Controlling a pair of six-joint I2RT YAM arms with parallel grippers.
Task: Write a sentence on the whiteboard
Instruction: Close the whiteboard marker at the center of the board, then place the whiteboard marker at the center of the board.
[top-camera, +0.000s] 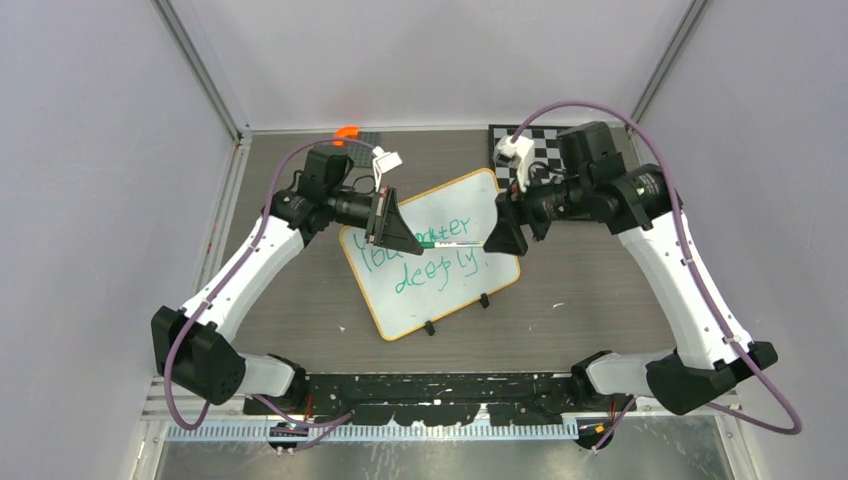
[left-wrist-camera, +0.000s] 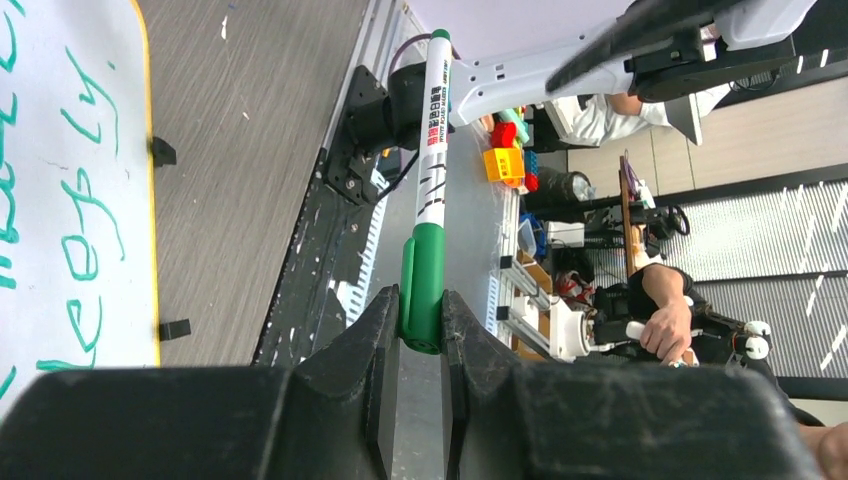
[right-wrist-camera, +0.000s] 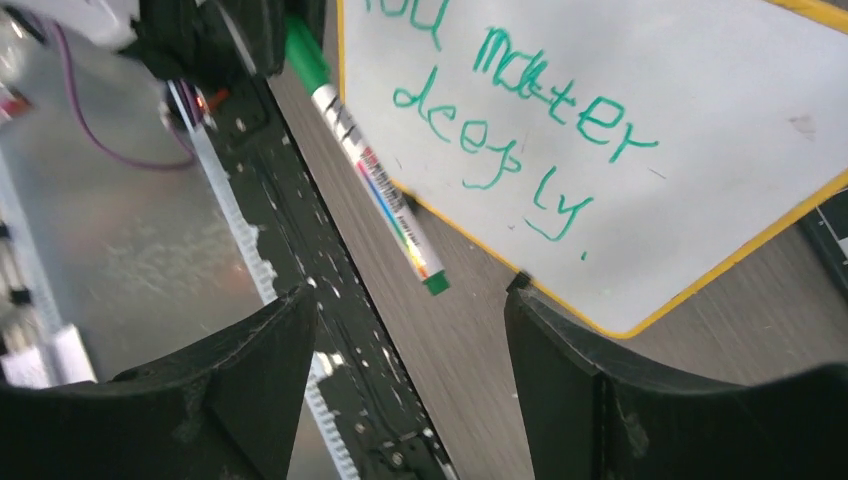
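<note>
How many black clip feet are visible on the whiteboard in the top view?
2. Both are on the near edge of the whiteboard: one clip foot by the nearest corner, the other farther right. The far edge is partly covered, so more may be hidden.

Arms as I saw them: the left arm (top-camera: 250, 265) and right arm (top-camera: 680, 270) had white shells and black joint housings (top-camera: 205, 355). A purple cable (top-camera: 590, 103) trailed along each. The left gripper (left-wrist-camera: 420, 300) and right gripper (right-wrist-camera: 410, 295) bore matte black, scuffed fingers (right-wrist-camera: 600, 400).
</note>
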